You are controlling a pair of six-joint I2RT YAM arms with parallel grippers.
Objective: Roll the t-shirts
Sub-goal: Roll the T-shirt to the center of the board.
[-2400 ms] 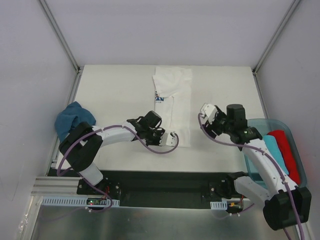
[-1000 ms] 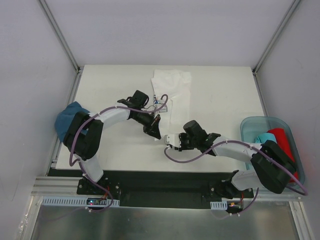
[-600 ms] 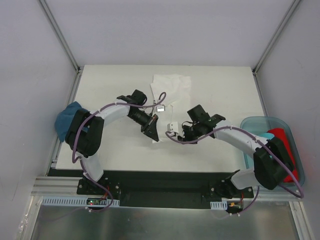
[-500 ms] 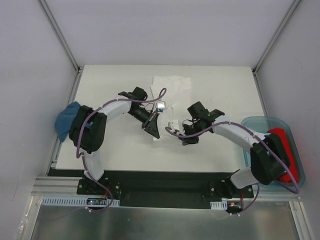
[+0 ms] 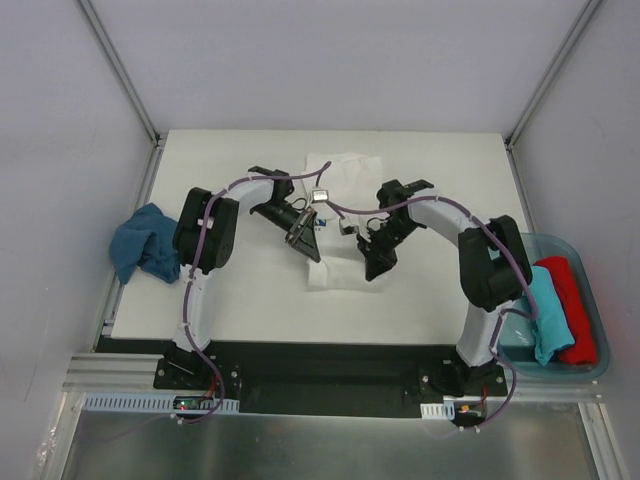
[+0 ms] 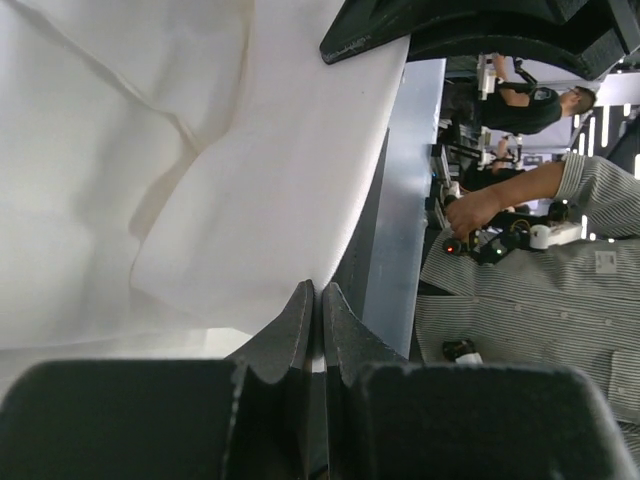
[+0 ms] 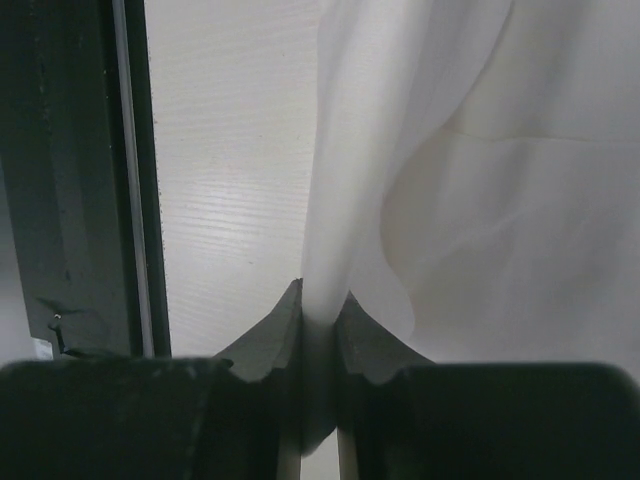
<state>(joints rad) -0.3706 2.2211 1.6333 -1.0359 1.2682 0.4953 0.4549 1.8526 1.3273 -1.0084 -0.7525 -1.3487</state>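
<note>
Near hem of the white t-shirt [image 5: 352,172] is now dragged back over itself, cloth pinched tight in left claw [image 5: 303,241] and right claw [image 5: 375,262], so the roll looks started.

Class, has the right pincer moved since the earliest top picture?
Yes. The right pincer has moved left, farther from the bin, and now grips the white t-shirt.

Bright even light; the white t-shirt [image 6: 150,150] washes out close up.
</note>
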